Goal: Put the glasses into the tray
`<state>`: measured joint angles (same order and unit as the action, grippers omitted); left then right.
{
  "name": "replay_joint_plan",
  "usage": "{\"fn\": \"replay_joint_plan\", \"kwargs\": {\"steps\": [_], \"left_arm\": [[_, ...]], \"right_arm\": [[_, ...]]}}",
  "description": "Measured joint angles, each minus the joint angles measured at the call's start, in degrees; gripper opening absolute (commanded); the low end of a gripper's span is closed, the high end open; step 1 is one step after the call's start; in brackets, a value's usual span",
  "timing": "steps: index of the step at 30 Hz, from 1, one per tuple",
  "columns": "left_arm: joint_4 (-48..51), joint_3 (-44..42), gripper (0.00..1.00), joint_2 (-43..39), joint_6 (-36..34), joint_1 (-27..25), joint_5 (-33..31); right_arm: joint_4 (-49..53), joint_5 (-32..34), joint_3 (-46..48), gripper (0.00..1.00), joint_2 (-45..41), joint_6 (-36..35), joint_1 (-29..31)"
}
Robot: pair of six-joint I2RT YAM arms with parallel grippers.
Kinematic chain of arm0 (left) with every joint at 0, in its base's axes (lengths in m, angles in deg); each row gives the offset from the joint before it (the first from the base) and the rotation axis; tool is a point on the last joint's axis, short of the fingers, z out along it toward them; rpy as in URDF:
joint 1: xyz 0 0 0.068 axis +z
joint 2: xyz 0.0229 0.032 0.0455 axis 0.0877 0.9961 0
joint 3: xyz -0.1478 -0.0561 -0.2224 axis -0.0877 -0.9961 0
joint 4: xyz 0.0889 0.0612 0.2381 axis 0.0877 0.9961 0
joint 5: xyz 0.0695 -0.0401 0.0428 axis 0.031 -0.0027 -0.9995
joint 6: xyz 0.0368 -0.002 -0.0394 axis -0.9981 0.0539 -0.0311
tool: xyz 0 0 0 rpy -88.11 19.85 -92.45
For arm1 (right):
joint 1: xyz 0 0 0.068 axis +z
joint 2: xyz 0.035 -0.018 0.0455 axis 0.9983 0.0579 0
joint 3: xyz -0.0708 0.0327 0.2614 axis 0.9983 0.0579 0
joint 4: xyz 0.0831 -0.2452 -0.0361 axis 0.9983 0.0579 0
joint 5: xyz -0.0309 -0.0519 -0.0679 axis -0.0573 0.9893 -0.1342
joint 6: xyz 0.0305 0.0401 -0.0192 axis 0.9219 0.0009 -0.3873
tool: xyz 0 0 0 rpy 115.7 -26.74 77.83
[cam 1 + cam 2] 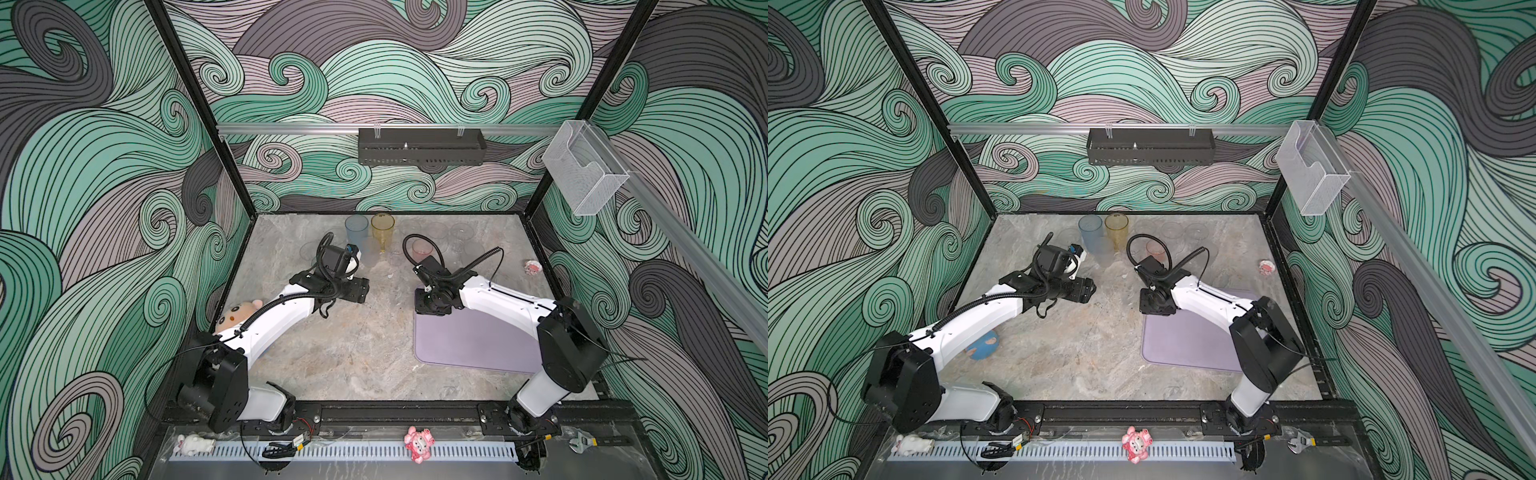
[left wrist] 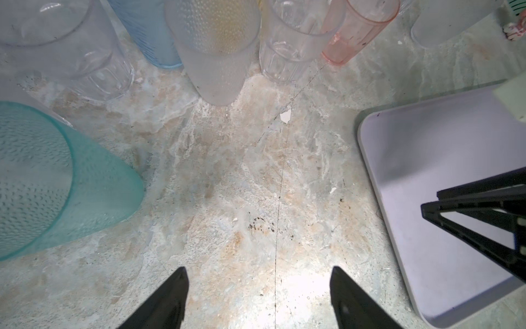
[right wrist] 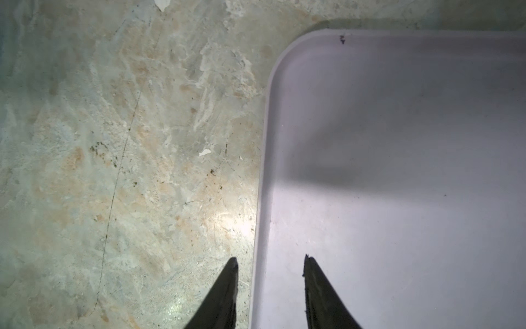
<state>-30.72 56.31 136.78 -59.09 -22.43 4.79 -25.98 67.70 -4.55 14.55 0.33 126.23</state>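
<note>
The glasses stand in a cluster at the back of the table: a tall blue (image 1: pixel 356 229), an amber (image 1: pixel 382 230), a frosted (image 1: pixel 369 252), a pink (image 1: pixel 420 250) and several clear ones (image 1: pixel 461 231). The left wrist view also shows a teal glass (image 2: pixel 74 185) beside a frosted glass (image 2: pixel 219 59). My left gripper (image 2: pixel 259 270) is open over bare table, short of the cluster, with nothing between its fingers. The lilac tray (image 1: pixel 469 343) lies at the front right with nothing on it. My right gripper (image 3: pixel 271 257) hangs over the tray's edge (image 3: pixel 263 159), jaws narrowly apart and holding nothing.
A plush toy (image 1: pixel 239 313) lies under the left arm. A small pink-and-white object (image 1: pixel 532 267) sits near the right wall. A black basket (image 1: pixel 419 146) and a clear box (image 1: pixel 582 174) hang on the walls. Toys (image 1: pixel 417 444) and a wrench (image 1: pixel 579 442) lie on the front rail.
</note>
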Motion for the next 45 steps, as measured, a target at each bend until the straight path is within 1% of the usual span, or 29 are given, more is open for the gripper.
{"fn": "replay_joint_plan", "kwargs": {"steps": [6,8,11,26,34,39,45], "left_arm": [[1.73,0.22,0.80,1.70,0.00,0.00,0.00],[1.88,0.33,0.80,2.21,0.00,0.00,0.00],[2.27,0.33,0.80,2.64,0.00,0.00,0.02],[3.04,0.50,0.80,2.64,0.00,0.00,0.02],[3.08,0.74,0.80,2.64,0.00,0.00,0.02],[3.10,0.74,0.80,2.64,0.00,0.00,0.02],[3.08,0.74,0.80,2.62,0.00,0.00,0.02]], "right_arm": [[-0.70,-0.15,-5.01,0.26,6.82,-0.72,0.09],[-1.09,-0.31,-5.40,0.23,8.28,-0.87,0.09],[-1.11,-0.33,-5.51,0.22,9.88,-1.22,0.09],[-1.25,0.20,-6.86,0.12,13.11,-3.43,0.09],[-1.40,-0.55,-6.86,0.09,13.16,-3.39,0.57],[-1.86,-1.38,-6.88,0.09,13.20,-3.21,2.34],[-2.21,-2.56,-6.88,0.11,13.27,-3.23,3.74]]}}
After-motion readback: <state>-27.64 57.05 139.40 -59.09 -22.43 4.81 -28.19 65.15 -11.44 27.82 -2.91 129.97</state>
